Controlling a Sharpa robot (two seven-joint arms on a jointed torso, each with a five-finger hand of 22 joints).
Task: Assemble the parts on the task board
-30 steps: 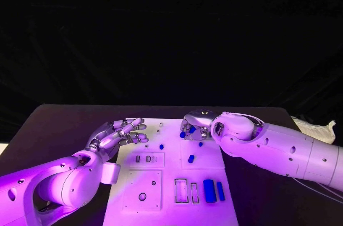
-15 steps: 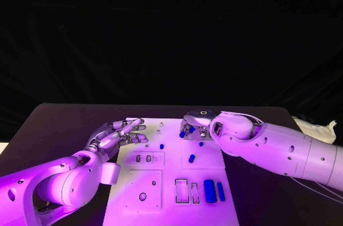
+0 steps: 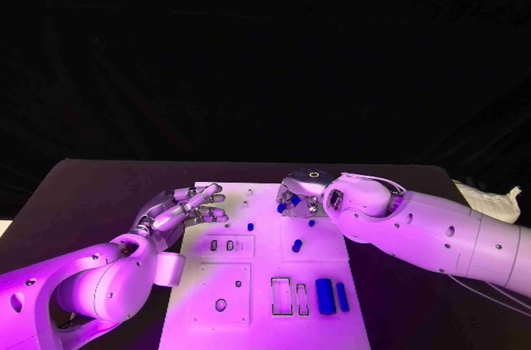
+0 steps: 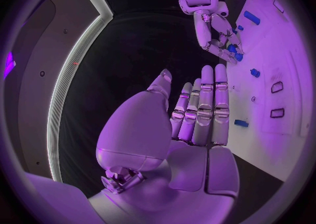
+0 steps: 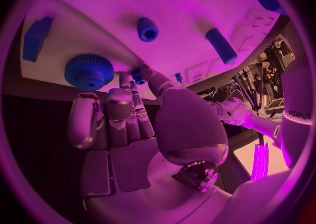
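2 robot hands are working: the right robot hand (image 3: 301, 202) is pinching a small, stiff, deep blue part (image 3: 295, 201) over the task board's (image 3: 265, 288) far edge; left robot hand (image 3: 188, 208) is hovering spread, empty.

Left hand (image 3: 186, 206) held out flat, fingers (image 4: 205, 105) straight and empty, right hand (image 3: 301, 195) fingers curled downward

White task board (image 3: 260, 288) flat mid-table; blue parts: two upright bars (image 3: 324, 295) near corner, small pegs (image 3: 295, 245) mid-board.
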